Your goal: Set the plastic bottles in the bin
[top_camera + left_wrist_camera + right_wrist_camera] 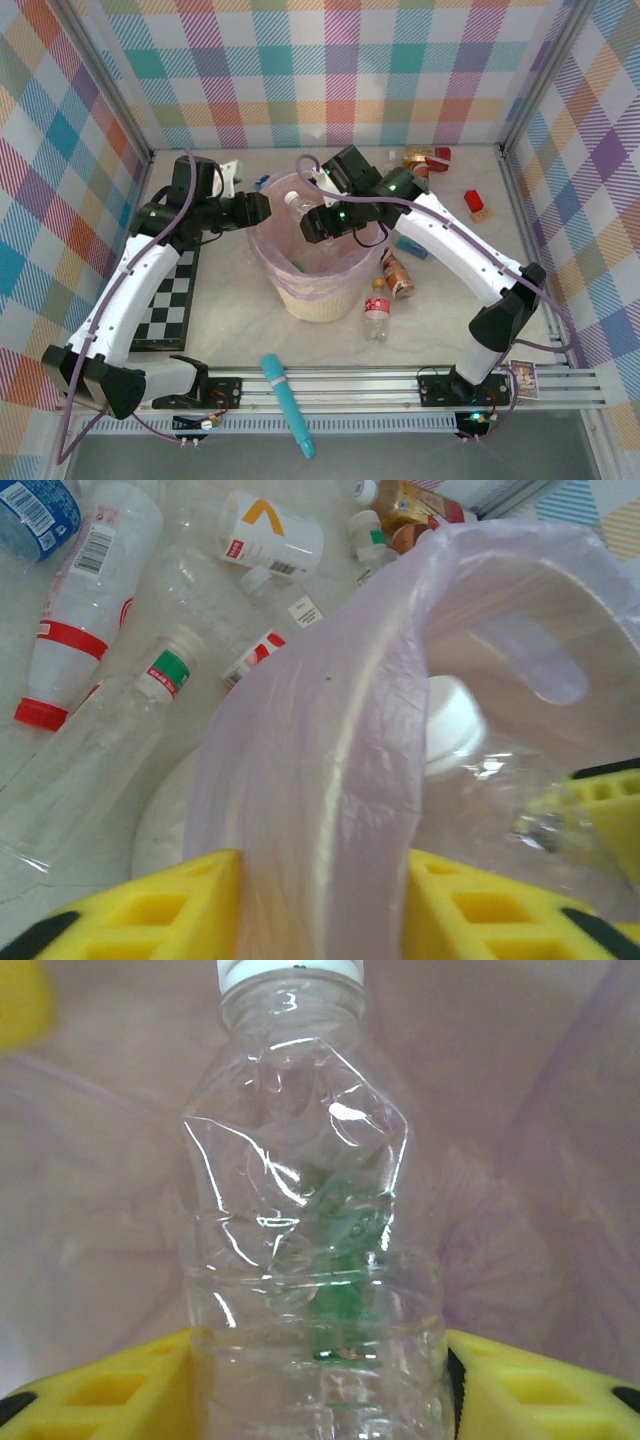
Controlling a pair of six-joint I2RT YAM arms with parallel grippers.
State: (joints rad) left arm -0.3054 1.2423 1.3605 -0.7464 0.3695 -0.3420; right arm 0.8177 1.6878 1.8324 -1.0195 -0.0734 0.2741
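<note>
No whole word can be read. A barcode is printed on the red-and-white bottle lying on the table ahead and to the left of the left pincer, and an orange chevron sign is carried on the white-labelled bottle further ahead. White print on the blue-labelled bottle, at the far left, is too small to be read.

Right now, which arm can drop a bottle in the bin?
Right. The right end effector grips a bottle over the bin; the left end effector just straddles the bag.
</note>
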